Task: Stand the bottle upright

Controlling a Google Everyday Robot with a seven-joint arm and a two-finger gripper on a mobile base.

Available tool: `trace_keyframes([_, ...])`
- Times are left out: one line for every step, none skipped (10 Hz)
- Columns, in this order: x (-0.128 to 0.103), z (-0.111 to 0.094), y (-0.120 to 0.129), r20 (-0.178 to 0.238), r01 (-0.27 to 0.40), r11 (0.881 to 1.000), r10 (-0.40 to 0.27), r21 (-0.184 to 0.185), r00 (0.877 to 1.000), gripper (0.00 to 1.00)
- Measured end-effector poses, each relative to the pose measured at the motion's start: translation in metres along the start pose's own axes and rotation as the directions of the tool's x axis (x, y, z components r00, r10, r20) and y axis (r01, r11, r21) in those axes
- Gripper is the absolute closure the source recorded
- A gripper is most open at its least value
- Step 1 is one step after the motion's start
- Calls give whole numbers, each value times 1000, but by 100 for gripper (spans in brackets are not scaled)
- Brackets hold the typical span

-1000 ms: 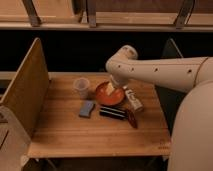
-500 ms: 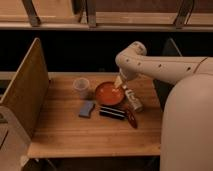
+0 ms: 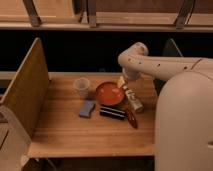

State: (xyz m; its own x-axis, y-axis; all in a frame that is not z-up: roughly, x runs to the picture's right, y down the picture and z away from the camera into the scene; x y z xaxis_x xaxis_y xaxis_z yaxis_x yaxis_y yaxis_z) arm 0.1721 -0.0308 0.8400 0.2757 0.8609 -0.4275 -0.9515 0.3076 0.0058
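Observation:
The bottle lies on its side on the wooden table, just right of the red bowl. It is slim and whitish with a dark-printed label, and it points diagonally toward the table's right front. My gripper hangs from the white arm right over the bottle's far end, at the bowl's right rim. Its fingers look open, and nothing is lifted in them. The bottle's cap end is in view just below the gripper.
A translucent plastic cup stands left of the red bowl. In front of the bowl lie a blue sponge, a flat black packet and a red object. A wooden panel walls the table's left side.
The arm has swung back and to the right, carrying the gripper from over the bowl to the bowl's right rim above the bottle. The objects on the table have not moved.

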Motion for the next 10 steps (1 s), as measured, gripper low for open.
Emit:
trace_keyframes([1, 16, -23, -35, -52, 998, 53, 18, 998, 20])
trace_keyframes([-2, 26, -32, -50, -69, 997, 70, 24, 996, 20])
trace_keyframes([-7, 38, -40, -68, -84, 996, 86, 31, 994, 20])
trace_keyframes([-12, 48, -44, -83, -95, 995, 97, 32, 992, 20])
trace_keyframes([-13, 60, -49, -106, -111, 993, 114, 32, 988, 20])
trace_keyframes([-14, 67, -52, -120, -123, 992, 126, 33, 985, 20])
trace_keyframes([-16, 75, -55, -132, -134, 990, 137, 31, 982, 20])
trace_keyframes([-17, 78, -56, -135, -138, 990, 141, 31, 981, 20])
trace_keyframes([-17, 78, -56, -137, -139, 990, 142, 31, 980, 20])
trace_keyframes([-16, 78, -56, -138, -139, 990, 142, 31, 980, 20])
